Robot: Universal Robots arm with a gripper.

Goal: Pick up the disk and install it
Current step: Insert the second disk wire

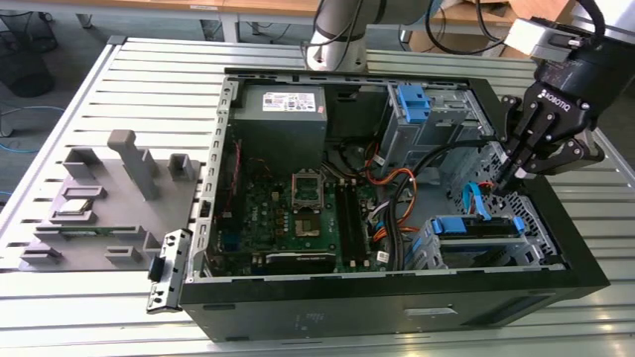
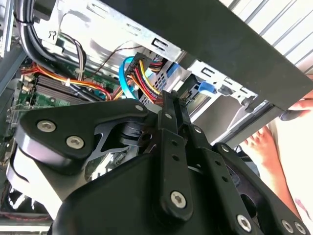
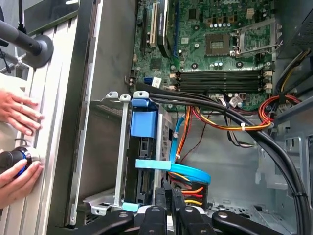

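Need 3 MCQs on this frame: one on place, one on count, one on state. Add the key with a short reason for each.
1. In the exterior view, where is the end effector?
A) over the grey fixture left of the case
B) over the drive cage at the right side of the case
C) over the power supply

2. How many hands are at the table in the first wrist view?
A) none
B) one
C) two

3. How are the end effector's fingers?
A) wide open
B) shut, nothing between them
C) shut on a cable

Key:
1 B: its tips hang just above the cage on the exterior view's right.
2 C: one hand lies on the slats and another hand is beside it.
3 C: the fingers stop just short of meeting, with a cable between them.
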